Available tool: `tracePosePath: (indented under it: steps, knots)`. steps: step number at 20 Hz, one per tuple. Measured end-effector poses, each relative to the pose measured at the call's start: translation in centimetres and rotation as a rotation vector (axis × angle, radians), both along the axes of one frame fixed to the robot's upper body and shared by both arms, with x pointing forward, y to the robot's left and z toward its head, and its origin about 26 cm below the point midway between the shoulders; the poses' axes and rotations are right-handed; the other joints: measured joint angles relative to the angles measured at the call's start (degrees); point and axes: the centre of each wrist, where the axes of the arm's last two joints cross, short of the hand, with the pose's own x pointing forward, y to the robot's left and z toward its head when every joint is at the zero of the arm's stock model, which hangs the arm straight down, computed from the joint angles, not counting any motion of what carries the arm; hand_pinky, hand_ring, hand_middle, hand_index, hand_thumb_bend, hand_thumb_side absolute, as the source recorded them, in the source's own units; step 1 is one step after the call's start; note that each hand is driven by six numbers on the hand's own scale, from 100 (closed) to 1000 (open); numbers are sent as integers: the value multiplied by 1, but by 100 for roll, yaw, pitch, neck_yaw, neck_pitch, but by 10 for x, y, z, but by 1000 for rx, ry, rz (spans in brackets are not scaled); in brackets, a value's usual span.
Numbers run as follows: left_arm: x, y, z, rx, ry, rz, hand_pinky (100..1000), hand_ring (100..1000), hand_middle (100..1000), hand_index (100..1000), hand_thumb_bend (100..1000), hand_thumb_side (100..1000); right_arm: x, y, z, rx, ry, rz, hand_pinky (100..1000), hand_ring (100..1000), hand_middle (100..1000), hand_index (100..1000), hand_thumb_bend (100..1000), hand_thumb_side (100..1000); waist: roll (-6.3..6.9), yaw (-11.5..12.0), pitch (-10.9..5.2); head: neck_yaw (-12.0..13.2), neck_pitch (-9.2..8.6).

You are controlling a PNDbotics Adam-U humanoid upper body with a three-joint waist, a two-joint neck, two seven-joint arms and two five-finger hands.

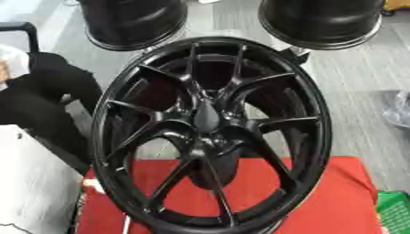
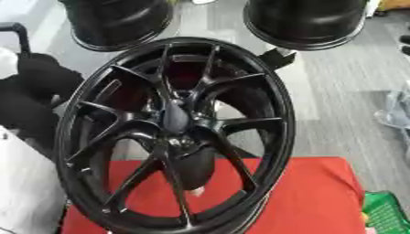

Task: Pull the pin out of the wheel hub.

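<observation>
One black wheel hub [image 1: 210, 132] lies flat — on a red mat [image 1: 336, 192].

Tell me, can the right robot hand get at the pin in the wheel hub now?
Probably yes: the pin stands out from the wheel hub toward the camera, with nothing in front of it. But no robot hand shows in either view, so its approach is unconfirmed.
</observation>
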Motion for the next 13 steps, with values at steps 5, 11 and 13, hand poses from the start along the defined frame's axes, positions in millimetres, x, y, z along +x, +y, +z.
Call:
tracePosePath:
  steps: [5, 11, 13]
  knots:
    - [2, -29, 6, -270, -159, -116, 714, 721, 676, 708, 100, 806, 0, 0, 0, 3, -1, 3, 801, 697, 638, 784, 100, 666, -6, -34, 0, 25, 4]
    - [26, -81, -14, -770, -191, -368, 747, 779, 749, 754, 260, 802, 1, 2, 1, 8, -7, 8, 801, 704, 650, 793, 100, 665, -80, -119, 0, 117, 13]
    - [33, -95, -22, -853, -177, -434, 744, 776, 747, 756, 299, 829, 1, 4, 2, 8, -15, 12, 802, 707, 655, 795, 100, 662, -86, -132, 0, 156, 46]
